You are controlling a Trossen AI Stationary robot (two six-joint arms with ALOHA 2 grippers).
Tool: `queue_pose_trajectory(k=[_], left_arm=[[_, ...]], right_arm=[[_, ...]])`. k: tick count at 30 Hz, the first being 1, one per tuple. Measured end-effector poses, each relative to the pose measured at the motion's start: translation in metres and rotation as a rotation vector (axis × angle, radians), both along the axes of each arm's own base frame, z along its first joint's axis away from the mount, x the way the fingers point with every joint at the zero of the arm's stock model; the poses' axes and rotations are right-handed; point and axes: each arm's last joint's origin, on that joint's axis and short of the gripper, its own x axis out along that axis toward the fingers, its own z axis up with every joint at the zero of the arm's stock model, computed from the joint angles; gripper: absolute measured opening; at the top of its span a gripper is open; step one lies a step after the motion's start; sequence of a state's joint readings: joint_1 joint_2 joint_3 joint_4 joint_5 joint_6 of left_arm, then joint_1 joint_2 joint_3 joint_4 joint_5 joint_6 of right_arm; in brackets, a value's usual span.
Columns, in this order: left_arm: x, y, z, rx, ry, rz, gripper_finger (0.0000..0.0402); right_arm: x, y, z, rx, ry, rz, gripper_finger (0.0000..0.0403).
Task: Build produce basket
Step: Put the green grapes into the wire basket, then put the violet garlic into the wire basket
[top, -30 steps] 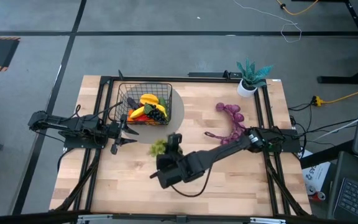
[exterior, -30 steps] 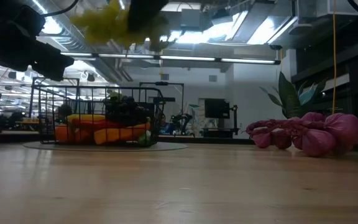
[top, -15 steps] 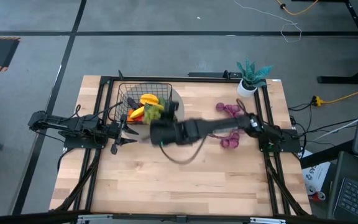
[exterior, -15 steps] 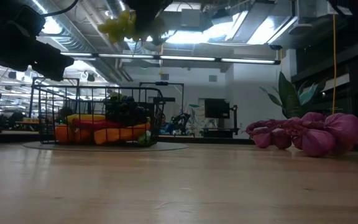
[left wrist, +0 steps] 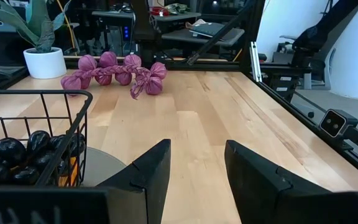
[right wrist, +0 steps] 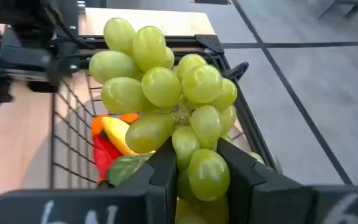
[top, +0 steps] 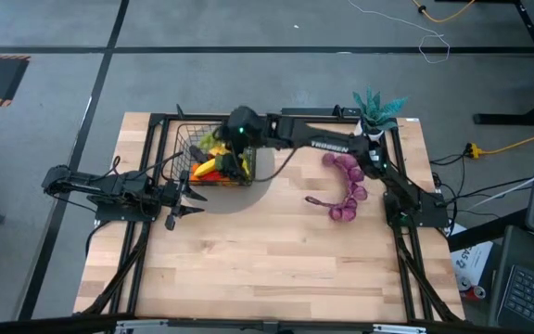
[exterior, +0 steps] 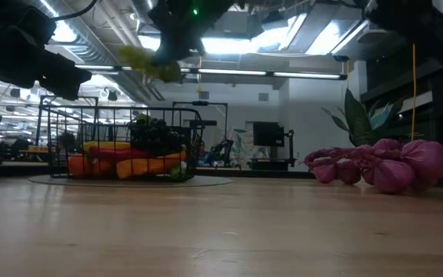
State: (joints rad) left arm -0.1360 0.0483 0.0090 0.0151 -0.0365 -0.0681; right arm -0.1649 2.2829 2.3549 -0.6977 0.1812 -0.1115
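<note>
Hovering above the basket, I hold the green grapes pinched in my right gripper, the two fingers closed on the lower berries of the bunch. From above, my right gripper sits over the basket's far-right part, and from table height the bunch hangs well clear of the rim. The basket already holds a banana, a red chili and dark grapes.

The bunch looks light and lumpy, its smooth round berries likely slippery; I judge a hold near the cluster's middle, where the berries crowd together, is safest. Dropped from this height it could bounce off the heap inside.

My left gripper waits just beside the basket's near side, fingers apart and empty. The purple string lies on the table, well apart.
</note>
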Motion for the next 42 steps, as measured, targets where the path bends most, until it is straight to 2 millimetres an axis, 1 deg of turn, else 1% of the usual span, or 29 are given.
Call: queue_pose_trajectory(k=[5,10,13,19,22,24,26,32,35,38,42], left_arm=[[0.0,0.0,0.0,0.0,0.0,0.0,0.0147],[0.0,0.0,0.0,0.0,0.0,0.0,0.0147],[0.0,0.0,0.0,0.0,0.0,0.0,0.0147],[0.0,0.0,0.0,0.0,0.0,0.0,0.0147],[0.0,0.0,0.0,0.0,0.0,0.0,0.0147],[0.0,0.0,0.0,0.0,0.0,0.0,0.0147],[0.0,0.0,0.0,0.0,0.0,0.0,0.0147],[0.0,0.0,0.0,0.0,0.0,0.0,0.0147],[0.0,0.0,0.0,0.0,0.0,0.0,0.0147],[0.0,0.0,0.0,0.0,0.0,0.0,0.0147],[0.0,0.0,0.0,0.0,0.0,0.0,0.0147]], right_arm=[[-0.006,-0.031,-0.007,0.025,0.024,0.04,0.0085],[-0.009,-0.051,-0.011,0.108,0.013,0.106,0.0085],[-0.01,-0.053,-0.012,0.131,0.006,0.133,0.0085],[-0.007,-0.053,-0.007,0.116,-0.048,0.139,0.0085],[-0.006,-0.051,-0.007,0.111,-0.049,0.146,0.0087],[-0.005,-0.049,-0.007,0.11,-0.049,0.148,0.0098],[-0.004,-0.046,-0.006,0.107,-0.062,0.155,0.0118],[0.0,-0.043,-0.002,0.091,-0.113,0.164,0.02],[0.001,-0.044,0.0,0.11,-0.137,0.147,0.0233],[0.001,-0.044,0.001,0.119,-0.15,0.139,0.0252],[0.0,-0.044,0.004,0.119,-0.15,0.14,0.026]])
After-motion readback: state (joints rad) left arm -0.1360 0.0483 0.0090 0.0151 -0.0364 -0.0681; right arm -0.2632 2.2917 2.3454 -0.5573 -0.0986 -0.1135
